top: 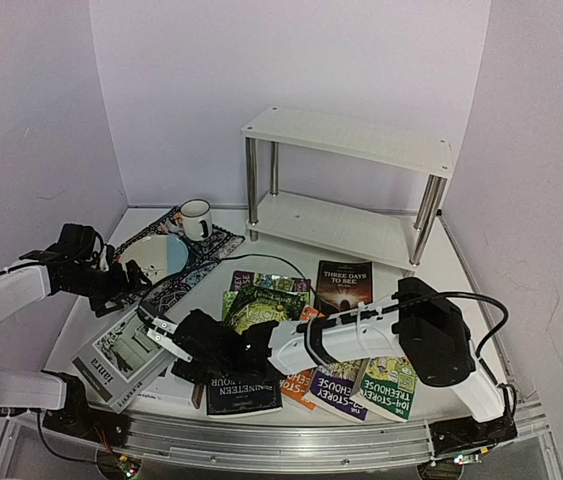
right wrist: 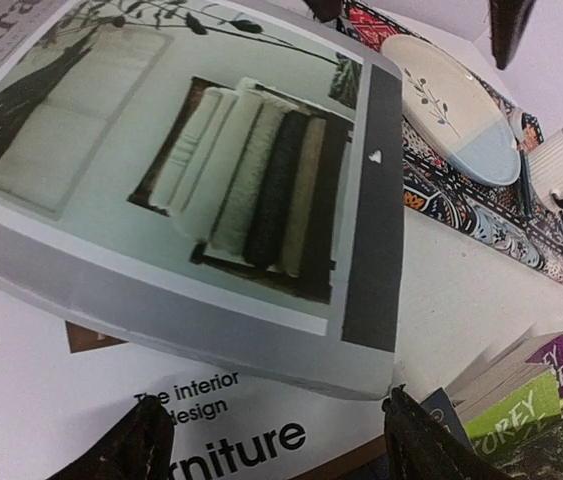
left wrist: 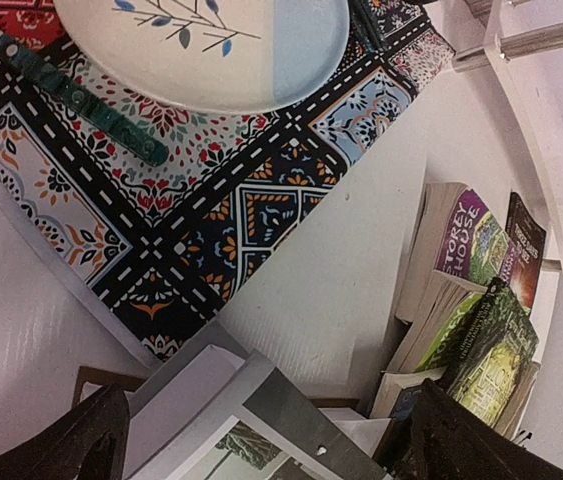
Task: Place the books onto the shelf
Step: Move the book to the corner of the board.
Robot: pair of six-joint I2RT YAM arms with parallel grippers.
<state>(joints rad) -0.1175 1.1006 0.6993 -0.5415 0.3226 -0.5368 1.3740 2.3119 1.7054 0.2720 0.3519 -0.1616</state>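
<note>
The white two-tier shelf (top: 346,215) stands empty at the back right. A big grey book (top: 121,350) lies at the front left on top of a white book (right wrist: 111,400). Both appear in the right wrist view, the grey book (right wrist: 181,180) filling most of it. My right gripper (top: 159,333) reaches left over the paperback pile (top: 301,340). In its wrist view the right gripper (right wrist: 276,440) is open, just above the grey book's near corner. My left gripper (top: 133,278) hovers at the placemat's near edge. In its own view the left gripper (left wrist: 261,450) is open over the grey book's corner (left wrist: 271,430).
A patterned placemat (top: 201,260) at the back left carries a plate (top: 161,255) and a striped mug (top: 196,218). A green-handled knife (left wrist: 81,100) lies beside the plate. A black book (top: 343,285) lies in front of the shelf. Walls close in on three sides.
</note>
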